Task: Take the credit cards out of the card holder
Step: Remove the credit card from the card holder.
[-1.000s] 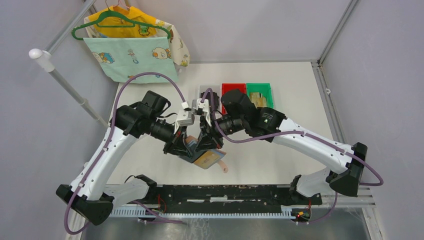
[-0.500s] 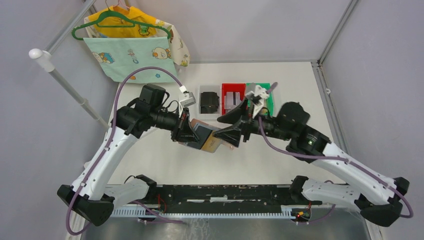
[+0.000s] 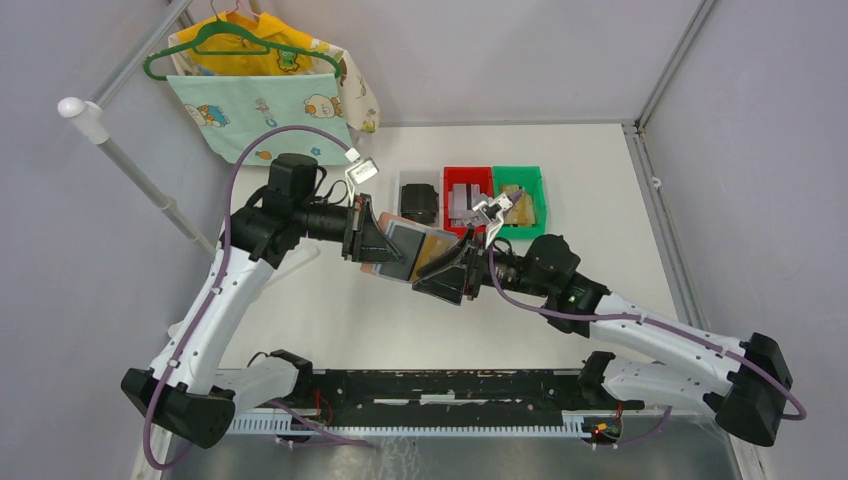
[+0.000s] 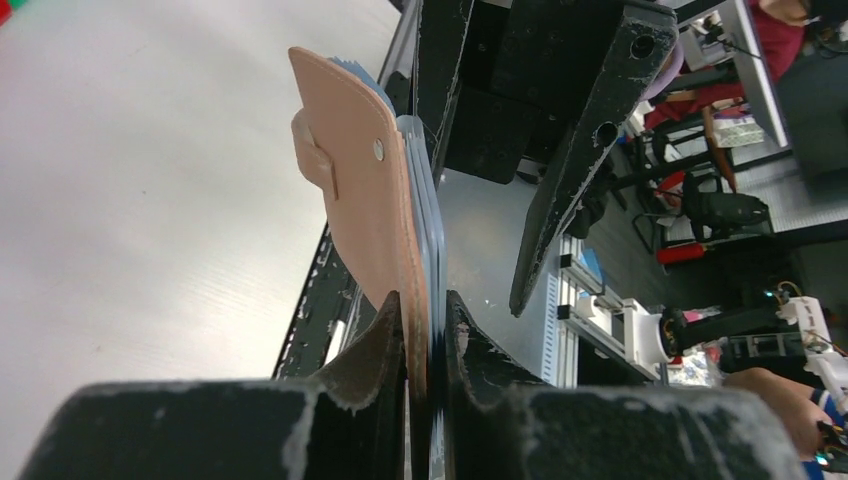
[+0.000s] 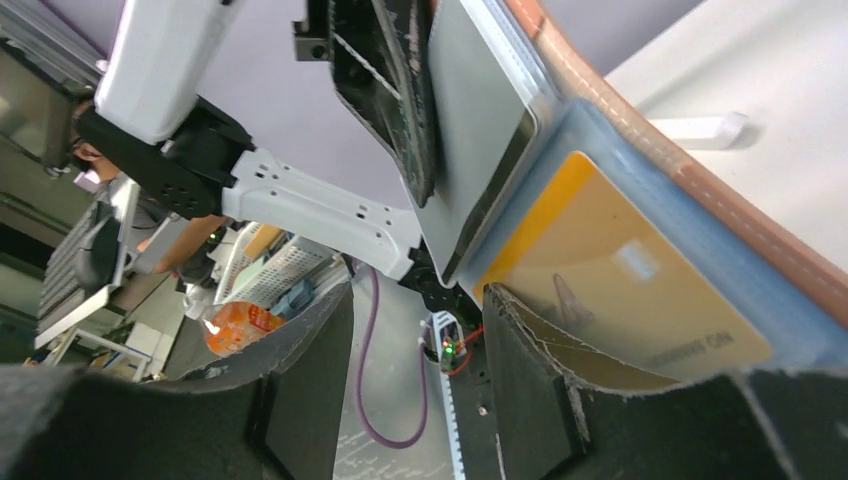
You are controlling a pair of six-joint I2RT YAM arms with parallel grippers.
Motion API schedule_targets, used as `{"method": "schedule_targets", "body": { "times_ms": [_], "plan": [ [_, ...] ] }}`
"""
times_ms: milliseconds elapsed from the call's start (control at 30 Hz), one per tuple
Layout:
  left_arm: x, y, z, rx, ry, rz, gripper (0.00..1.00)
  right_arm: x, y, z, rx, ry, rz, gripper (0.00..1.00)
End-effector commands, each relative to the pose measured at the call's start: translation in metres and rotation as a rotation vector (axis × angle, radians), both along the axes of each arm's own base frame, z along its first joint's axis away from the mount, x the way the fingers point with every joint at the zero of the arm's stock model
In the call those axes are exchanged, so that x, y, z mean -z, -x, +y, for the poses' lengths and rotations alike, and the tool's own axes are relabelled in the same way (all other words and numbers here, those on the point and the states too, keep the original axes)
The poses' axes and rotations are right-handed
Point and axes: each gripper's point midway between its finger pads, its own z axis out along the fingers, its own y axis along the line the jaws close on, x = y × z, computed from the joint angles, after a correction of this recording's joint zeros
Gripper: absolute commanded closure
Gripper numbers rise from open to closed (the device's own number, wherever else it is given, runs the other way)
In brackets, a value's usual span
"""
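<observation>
Though clamped in the left hand (image 4: 425,310), mid-frame above the bench (image 3: 600,200), the card holder (image 3: 400,250) is likely soft, floppy; its cards (image 5: 480,110), light, stiff, slick, want pinching by an exposed edge. Right hand (image 5: 415,300): jaws apart, alongside.

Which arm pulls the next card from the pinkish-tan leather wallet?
Right. The right gripper is open beside the gold card; the left gripper clamps the pinkish-tan leather wallet holding it.

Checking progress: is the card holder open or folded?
Open: the card holder, pinched by the left gripper, is spread, a grey card showing inside.
</observation>
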Motion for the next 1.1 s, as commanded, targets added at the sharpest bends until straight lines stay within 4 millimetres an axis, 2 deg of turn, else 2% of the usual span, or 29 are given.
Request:
{"method": "schedule_targets", "body": {
  "times_ms": [0, 200, 400, 633, 800, 933, 1067],
  "plan": [
    [-0.033, 0.015, -0.002, 0.075, 0.106, -0.014, 0.96, -0.056, 0.004, 0.0, -0.017, -0.171, -0.069, 0.45],
    [-0.039, 0.03, 0.0, 0.141, 0.141, -0.009, 0.96, -0.055, -0.001, 0.007, -0.023, -0.163, -0.063, 0.49],
    [-0.046, 0.046, 0.005, 0.209, 0.18, -0.023, 0.96, -0.065, 0.002, 0.007, -0.054, -0.208, -0.062, 0.5],
    [-0.033, 0.041, 0.005, 0.183, 0.139, -0.034, 0.93, -0.076, 0.006, 0.012, -0.099, -0.277, -0.035, 0.57],
    [-0.019, 0.038, 0.005, 0.178, 0.107, -0.011, 0.82, -0.077, -0.004, 0.018, -0.072, -0.284, -0.003, 0.67],
    [-0.02, 0.041, 0.005, 0.202, 0.123, 0.005, 0.81, -0.069, -0.018, 0.022, -0.009, -0.271, 0.056, 0.8],
    [-0.024, 0.044, 0.005, 0.217, 0.137, 0.003, 0.81, -0.067, -0.023, 0.022, 0.016, -0.281, 0.075, 0.93]
  ]
}}
